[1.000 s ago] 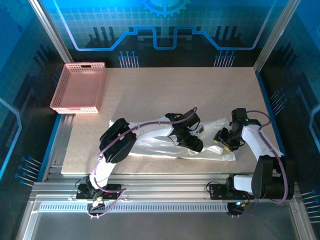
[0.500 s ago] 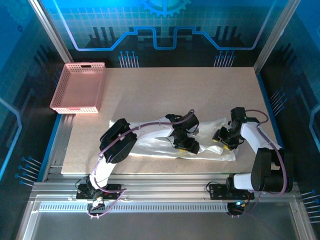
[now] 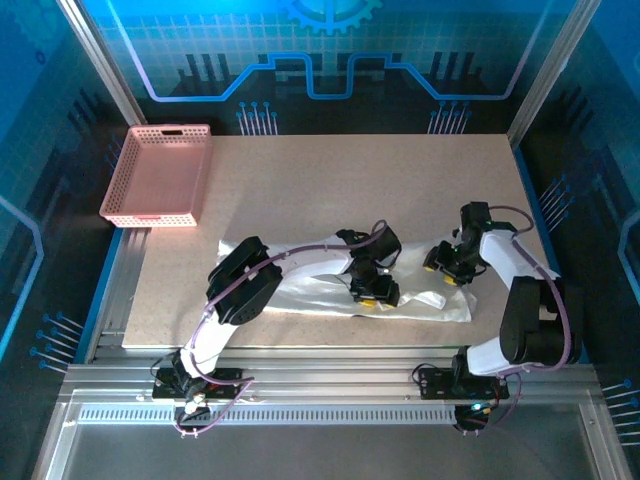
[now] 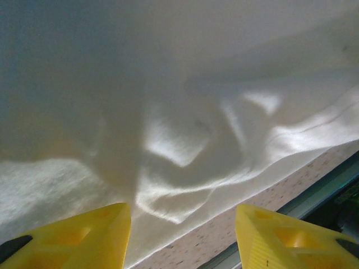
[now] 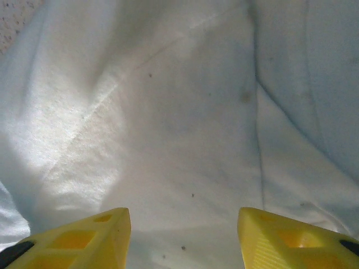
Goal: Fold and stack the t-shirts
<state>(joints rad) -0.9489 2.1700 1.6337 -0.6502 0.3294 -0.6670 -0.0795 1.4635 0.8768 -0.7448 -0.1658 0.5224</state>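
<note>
The white thin-fabric t-shirt (image 3: 440, 305) lies rumpled along the near edge of the speckled tan surface (image 3: 350, 180). The left arm's yellow fingers (image 3: 375, 292) stand spread apart over its middle folds. The right arm's yellow fingers (image 3: 447, 268) stand spread apart over its right end.

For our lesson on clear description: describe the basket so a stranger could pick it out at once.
Start at the tan tabletop inside the blue-lit enclosure. At its far left corner sits the pink lattice basket, a shallow rectangle. Unlike the crumpled white t-shirt near the front edge, it is rigid, coloured and full of holes.
</note>
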